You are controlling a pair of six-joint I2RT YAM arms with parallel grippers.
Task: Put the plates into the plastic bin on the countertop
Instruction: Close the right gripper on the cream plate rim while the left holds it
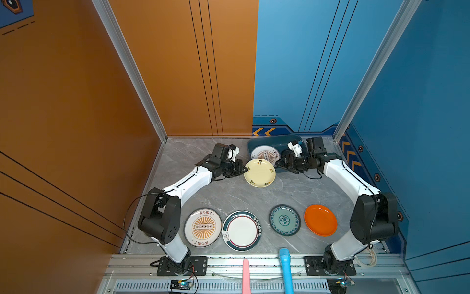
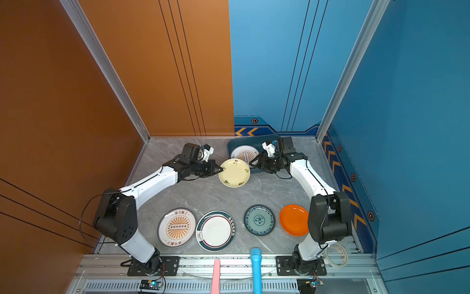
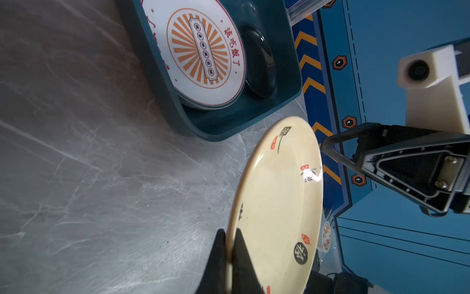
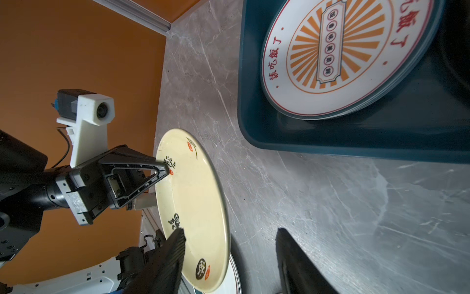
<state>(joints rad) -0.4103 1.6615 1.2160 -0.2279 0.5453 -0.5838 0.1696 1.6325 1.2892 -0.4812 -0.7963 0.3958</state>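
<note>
The left arm (image 1: 188, 183) stretches forward over the marbled worktop (image 1: 229, 196), jaws clamped on one rim of the glossy cream plate (image 1: 259, 173), held just before the dark teal plastic bin (image 1: 274, 141). The right arm (image 1: 348, 178) reaches in opposite, jaws apart at the plate's other rim. In the bin lie a sunburst plate (image 3: 201, 51), lettered in red Chinese characters, and a black plate (image 3: 259, 61).

Red "該吃飯了" on the sunburst plate (image 3: 201, 51) in the plastic bin (image 3: 254, 119)
</note>
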